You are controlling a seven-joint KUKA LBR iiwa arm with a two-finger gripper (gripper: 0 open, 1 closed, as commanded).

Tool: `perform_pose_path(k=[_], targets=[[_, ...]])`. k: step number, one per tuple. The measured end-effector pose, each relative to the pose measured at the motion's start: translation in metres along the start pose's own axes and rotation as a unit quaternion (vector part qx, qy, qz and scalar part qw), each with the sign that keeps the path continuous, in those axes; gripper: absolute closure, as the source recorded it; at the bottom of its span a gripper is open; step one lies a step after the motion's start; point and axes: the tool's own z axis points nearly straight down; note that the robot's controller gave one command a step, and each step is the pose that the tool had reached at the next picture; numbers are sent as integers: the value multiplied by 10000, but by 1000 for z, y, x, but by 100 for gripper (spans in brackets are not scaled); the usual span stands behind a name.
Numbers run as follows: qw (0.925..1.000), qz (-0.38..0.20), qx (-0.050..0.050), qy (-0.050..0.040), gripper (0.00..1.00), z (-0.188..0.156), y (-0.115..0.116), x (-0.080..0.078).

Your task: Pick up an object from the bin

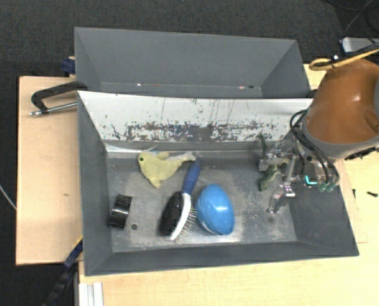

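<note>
Brush (175,214) lies between cap (119,211) and case (215,210) — cloth (159,166) behind, gripper (276,199) right

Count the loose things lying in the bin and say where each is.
4. A small black piece front left; a yellow floppy thing near the back wall; a blue-handled brush mid-floor; a blue oval thing just right of it. The gripper may hide more.

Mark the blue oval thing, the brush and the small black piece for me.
blue oval thing (215,210): camera view, middle of its domed top.
brush (174,214): camera view, on its black head.
small black piece (119,210): camera view, its middle.
</note>
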Motion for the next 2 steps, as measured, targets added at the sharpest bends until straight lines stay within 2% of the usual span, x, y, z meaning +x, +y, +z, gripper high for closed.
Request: perform_pose_path(k=[1, 2], targets=[[9865, -1637, 5, -55, 0, 101, 45, 4], [9585, -2852, -1, -36, 0, 80, 117, 30]])
